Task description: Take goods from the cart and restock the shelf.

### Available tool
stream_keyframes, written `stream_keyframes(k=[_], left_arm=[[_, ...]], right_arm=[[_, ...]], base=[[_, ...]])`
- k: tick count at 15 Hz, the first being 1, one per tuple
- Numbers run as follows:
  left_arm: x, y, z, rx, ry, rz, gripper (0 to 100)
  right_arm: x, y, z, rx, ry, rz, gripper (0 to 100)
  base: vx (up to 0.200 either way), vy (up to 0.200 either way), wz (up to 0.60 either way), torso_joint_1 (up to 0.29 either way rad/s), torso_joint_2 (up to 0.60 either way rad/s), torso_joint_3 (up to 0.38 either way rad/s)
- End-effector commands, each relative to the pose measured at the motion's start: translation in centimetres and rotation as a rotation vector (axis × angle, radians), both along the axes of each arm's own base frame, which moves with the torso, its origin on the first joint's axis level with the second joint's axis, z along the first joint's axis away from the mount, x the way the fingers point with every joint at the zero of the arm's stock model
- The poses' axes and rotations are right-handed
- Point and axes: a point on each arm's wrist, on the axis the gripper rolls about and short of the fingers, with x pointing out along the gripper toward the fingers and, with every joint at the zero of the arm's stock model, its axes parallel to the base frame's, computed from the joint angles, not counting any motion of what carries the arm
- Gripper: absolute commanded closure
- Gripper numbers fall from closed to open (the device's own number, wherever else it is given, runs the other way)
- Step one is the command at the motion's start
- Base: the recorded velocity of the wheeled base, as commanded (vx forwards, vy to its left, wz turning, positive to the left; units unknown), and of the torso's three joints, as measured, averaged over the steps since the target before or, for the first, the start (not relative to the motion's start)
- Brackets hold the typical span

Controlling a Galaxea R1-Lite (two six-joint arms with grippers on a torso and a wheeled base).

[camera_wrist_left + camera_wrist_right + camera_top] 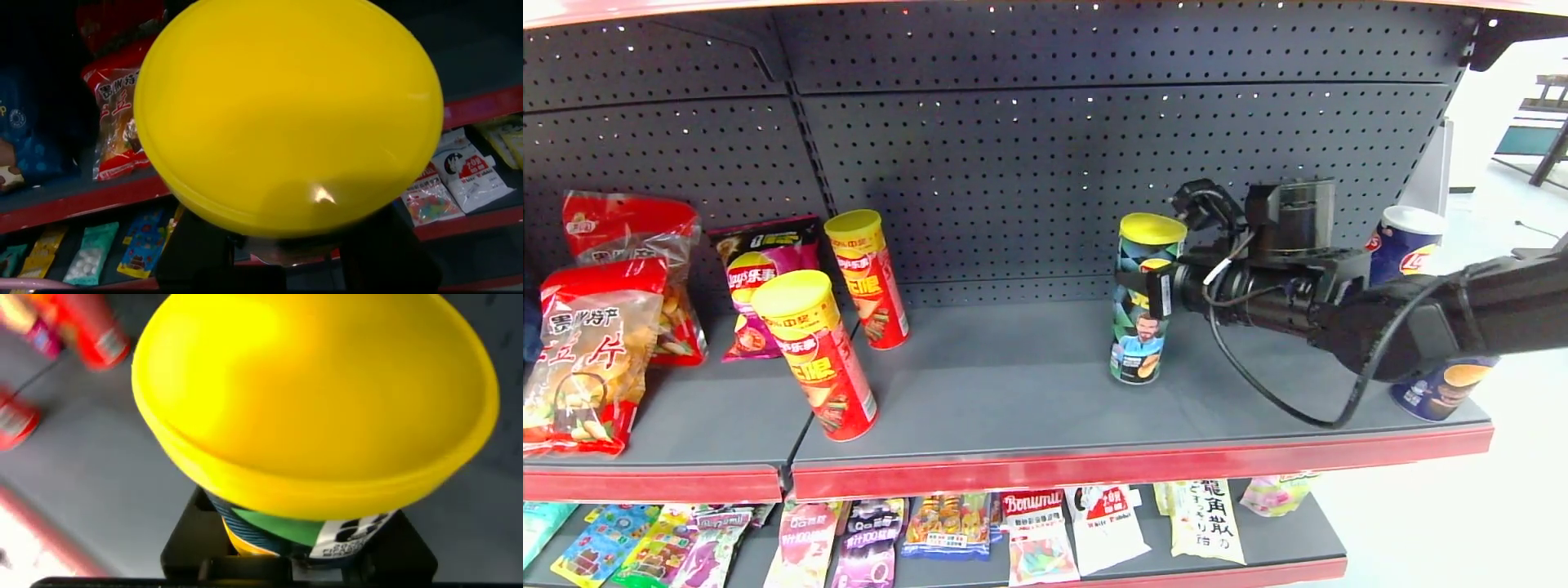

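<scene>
While the right gripper (1153, 292) has its fingers closed on the green can (1137, 343), the head view shows that can upright at mid-shelf, its base seemingly on the shelf (1013, 392) board and well to the right of the red cans (817, 351). The right arm crosses just in front of a blue can (1409, 245) at the shelf's right end. If the arm swings sideways as it pulls out, it could knock that can off the edge.

From the left wrist view, a yellow-lidded can (286, 114) sits between the fingers of the left gripper (282, 260), which close on it below the lid. It is held out in front of the shelving, not yet placed. The grip itself is hidden, so I cannot tell whether the can might slip.

From the right wrist view, the green can's body sits clamped under its yellow lid (315, 400). If the fingers open unevenly or drag as they back away, the tall can could tip over.
</scene>
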Motion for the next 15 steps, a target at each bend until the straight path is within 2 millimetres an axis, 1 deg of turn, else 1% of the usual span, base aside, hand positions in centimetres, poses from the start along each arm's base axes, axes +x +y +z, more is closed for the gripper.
stream_keyframes(k=[1, 2, 3, 4, 5, 6, 9, 12, 15], left_arm=[[0.0, 0.0, 0.0, 0.0, 0.0, 0.0, 100], [0.0, 0.0, 0.0, 0.0, 0.0, 0.0, 100], [0.0, 0.0, 0.0, 0.0, -0.001, 0.0, 100], [0.0, 0.0, 0.0, 0.0, -0.001, 0.0, 100], [-0.1, 0.0, 0.0, 0.0, -0.006, 0.0, 100], [-0.1, 0.0, 0.0, 0.0, -0.007, 0.0, 100], [-0.1, 0.0, 0.0, -0.001, -0.009, 0.0, 100], [-0.1, 0.0, 0.0, -0.001, -0.009, 0.001, 100], [-0.1, 0.0, -0.1, 0.0, -0.006, 0.0, 100]], right_arm=[[-3.7, -0.8, 1.5, 0.003, -0.021, 0.013, 100], [-4.1, -0.9, 1.4, -0.002, -0.016, 0.009, 100], [-5.0, -0.9, 1.2, -0.006, -0.008, 0.021, 100], [-5.3, -0.8, 1.2, -0.005, -0.009, 0.029, 100], [-5.8, -0.4, 0.5, -0.002, -0.02, 0.047, 100], [-6.0, 0.0, -0.2, 0.003, -0.028, 0.057, 100], [-6.0, 0.8, -1.1, 0.0, -0.032, 0.06, 100], [-5.8, 0.8, -1.4, -0.008, -0.025, 0.055, 100], [-5.2, 0.7, -2.1, -0.019, -0.041, 0.048, 100]], base=[[0.0, 0.0, 0.0, 0.0, 0.0, 0.0], [0.0, 0.0, 0.0, 0.0, 0.0, 0.0], [0.0, 0.0, 0.0, 0.0, 0.0, 0.0], [0.0, 0.0, 0.0, 0.0, 0.0, 0.0], [0.0, 0.0, 0.0, 0.0, 0.0, 0.0], [0.0, 0.0, 0.0, 0.0, 0.0, 0.0], [0.0, 0.0, 0.0, 0.0, 0.0, 0.0], [0.0, 0.0, 0.0, 0.0, 0.0, 0.0], [0.0, 0.0, 0.0, 0.0, 0.0, 0.0]])
